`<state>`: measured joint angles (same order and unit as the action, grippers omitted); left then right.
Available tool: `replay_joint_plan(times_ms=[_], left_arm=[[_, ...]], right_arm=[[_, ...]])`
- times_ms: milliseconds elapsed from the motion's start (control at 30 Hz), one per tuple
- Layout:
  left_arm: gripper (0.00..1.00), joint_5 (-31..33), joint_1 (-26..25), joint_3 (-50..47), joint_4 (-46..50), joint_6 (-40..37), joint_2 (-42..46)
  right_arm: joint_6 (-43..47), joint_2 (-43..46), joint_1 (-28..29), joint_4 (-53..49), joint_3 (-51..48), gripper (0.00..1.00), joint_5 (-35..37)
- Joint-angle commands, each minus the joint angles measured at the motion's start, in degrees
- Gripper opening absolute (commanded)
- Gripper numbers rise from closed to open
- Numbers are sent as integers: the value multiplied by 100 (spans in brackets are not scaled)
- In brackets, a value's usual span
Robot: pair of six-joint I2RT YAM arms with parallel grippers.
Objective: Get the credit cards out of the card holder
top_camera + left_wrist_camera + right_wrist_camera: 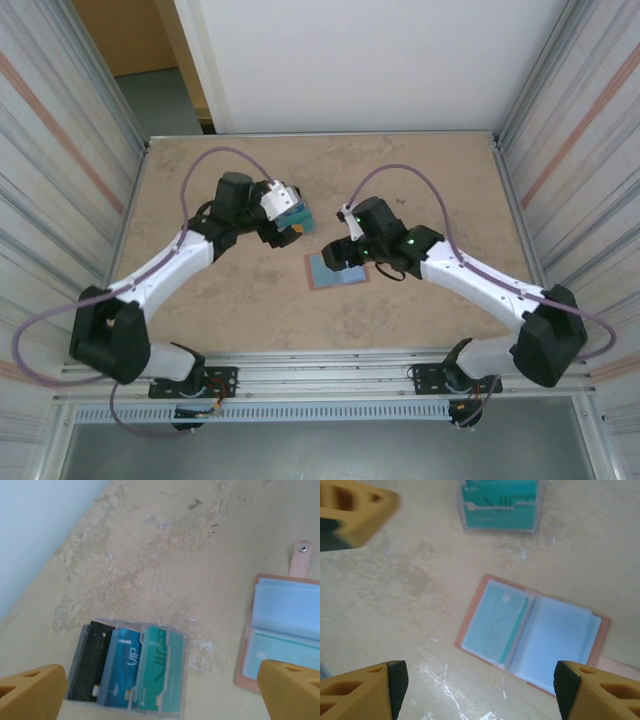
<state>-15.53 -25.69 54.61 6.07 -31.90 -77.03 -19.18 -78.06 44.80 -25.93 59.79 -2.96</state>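
Holder [555,635] open, teal card [495,625] inside; left tool [160,692] spread near it, right tool [480,690] spread above it. Next: pinch card edge.

The left arm [150,280] and right arm [480,285] share one build: white tubular links between black joint housings, each ending in a bulky black shoulder block just above the aluminium rail [320,360]. A lilac cable [215,155] loops along each arm and back to its base at the rail. Two green lights [410,240] glow on the right arm's black wrist. The left gripper [297,216] carries a white housing [275,200]. The right gripper [333,255] has mustard-yellow fingers [360,692] with hollow rectangular slots and black inner pads [397,685]. The left gripper's fingers match that yellow.
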Motion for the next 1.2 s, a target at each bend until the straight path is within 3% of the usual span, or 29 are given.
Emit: replay_joint_plan(times_ms=[0, 300, 400, 967, 1067, 1167], left_arm=[[99, 1154, -74, -558, -641, 1080, 667], [99, 2522, -226, -1767, -603, 2993, 1908], [99, 2799, -240, -2032, -481, 3338, 2124], [99, 2766, -242, -2183, -268, 3682, 2131], [98, 2745, -238, -2174, -257, 3700, 2077], [99, 2696, -236, -2157, -269, 3709, 2059]], right_arm=[[-437, -450, 240, -582, 301, 79, 611], [-580, -1970, 718, -840, 1080, 78, 657], [-576, -2365, 786, -941, 1383, 71, 658], [-511, -3524, 777, -1353, 2055, 67, 973], [-524, -3577, 768, -1351, 2028, 60, 1008], [-532, -3577, 746, -1298, 1969, 59, 959]])
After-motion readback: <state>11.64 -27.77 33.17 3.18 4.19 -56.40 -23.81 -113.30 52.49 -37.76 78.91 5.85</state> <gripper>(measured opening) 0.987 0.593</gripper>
